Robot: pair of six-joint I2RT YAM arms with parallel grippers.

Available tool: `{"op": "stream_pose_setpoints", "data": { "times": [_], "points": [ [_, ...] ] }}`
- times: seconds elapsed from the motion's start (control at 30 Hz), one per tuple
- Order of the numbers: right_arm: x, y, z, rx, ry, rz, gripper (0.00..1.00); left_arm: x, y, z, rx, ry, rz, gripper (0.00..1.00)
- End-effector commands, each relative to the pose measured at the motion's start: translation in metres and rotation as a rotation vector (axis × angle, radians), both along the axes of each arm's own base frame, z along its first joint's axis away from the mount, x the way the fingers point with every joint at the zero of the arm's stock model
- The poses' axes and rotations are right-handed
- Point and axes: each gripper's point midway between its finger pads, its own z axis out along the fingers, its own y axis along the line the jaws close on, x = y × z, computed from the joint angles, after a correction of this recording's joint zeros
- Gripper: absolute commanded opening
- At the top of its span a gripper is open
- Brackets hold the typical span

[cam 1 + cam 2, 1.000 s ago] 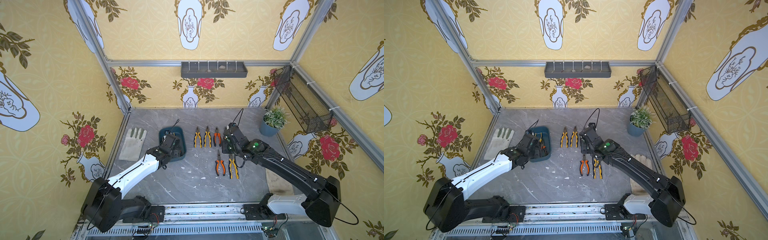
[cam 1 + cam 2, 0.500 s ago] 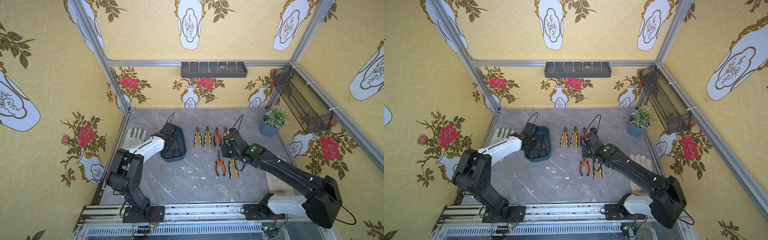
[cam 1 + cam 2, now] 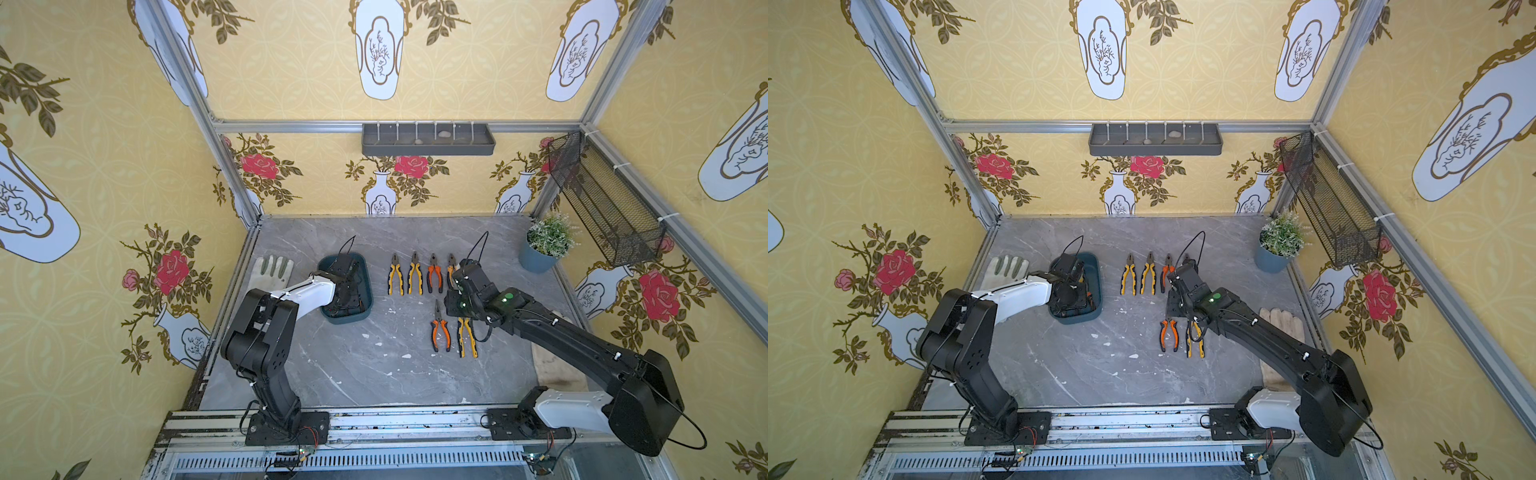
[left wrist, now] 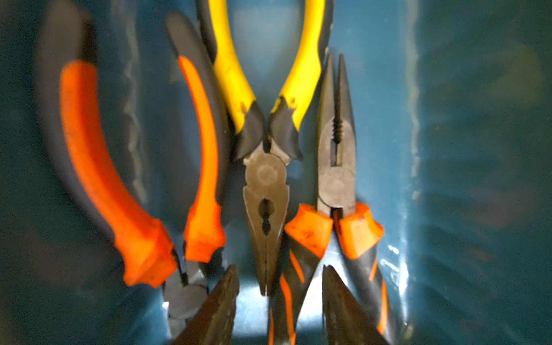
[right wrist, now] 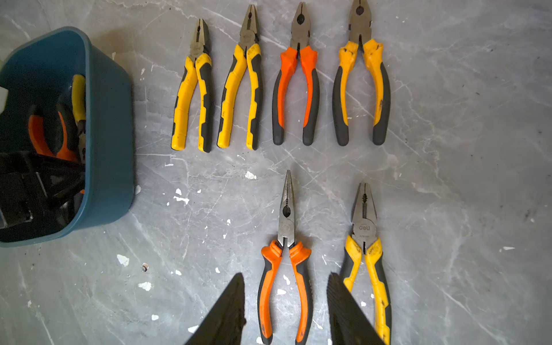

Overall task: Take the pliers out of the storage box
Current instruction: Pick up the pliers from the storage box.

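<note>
The dark teal storage box (image 3: pixel 345 318) stands at the table's left middle, also shown in the right wrist view (image 5: pixel 110 134). My left gripper (image 4: pixel 280 286) is down inside it, open. The nose of yellow-handled pliers (image 4: pixel 265 185) and a handle of long-nosed orange pliers (image 4: pixel 336 155) lie between its fingers. A third, orange-handled pair (image 4: pixel 119 179) lies beside them. Several pliers lie on the table: a back row (image 3: pixel 414 273) and two nearer ones. My right gripper (image 5: pixel 285 298) hovers open above the orange long-nosed pliers (image 5: pixel 285 260), beside yellow pliers (image 5: pixel 364 248).
A work glove (image 3: pixel 272 270) lies left of the box, and another (image 3: pixel 1281 324) lies under the right arm. A blue plant pot (image 3: pixel 536 259) stands at the back right. A wire basket (image 3: pixel 602 199) hangs on the right wall, and a grey tray (image 3: pixel 428 145) on the back wall.
The left arm has folded its elbow up and lowered its gripper into the box, its jaws narrowing a little. The right gripper has drawn slightly back from the row of pliers.
</note>
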Motion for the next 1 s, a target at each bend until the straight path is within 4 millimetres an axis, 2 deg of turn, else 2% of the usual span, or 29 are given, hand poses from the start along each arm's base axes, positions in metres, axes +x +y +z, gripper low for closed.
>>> {"op": "stream_pose_setpoints", "data": {
  "times": [0.0,0.03,0.2,0.37,0.47,0.57,0.77,0.97],
  "points": [
    [0.004,0.005,0.000,0.028,-0.009,-0.006,0.46,-0.003,0.000,-0.002,-0.007,0.008,0.014,0.49],
    [0.003,0.006,0.000,0.029,-0.008,-0.008,0.46,-0.009,-0.009,-0.003,0.001,0.015,-0.015,0.49],
    [0.003,0.006,-0.004,0.033,0.000,-0.014,0.46,-0.015,-0.014,-0.010,0.015,0.041,-0.024,0.49],
    [0.001,0.006,-0.006,0.032,0.009,-0.014,0.46,-0.019,-0.025,-0.018,0.022,0.068,-0.050,0.56],
    [-0.001,0.003,-0.006,0.036,0.005,-0.018,0.46,-0.020,-0.029,-0.026,0.034,0.093,-0.061,0.55],
    [-0.003,0.002,-0.006,0.036,0.004,-0.016,0.46,-0.020,-0.027,-0.029,0.047,0.102,-0.050,0.49],
    [-0.004,-0.001,-0.006,0.037,-0.003,-0.020,0.46,-0.023,-0.019,-0.027,0.083,0.103,-0.041,0.30],
    [-0.005,-0.002,-0.006,0.039,-0.004,-0.021,0.46,-0.033,-0.009,-0.030,0.088,0.123,-0.040,0.03]
  ]
}}
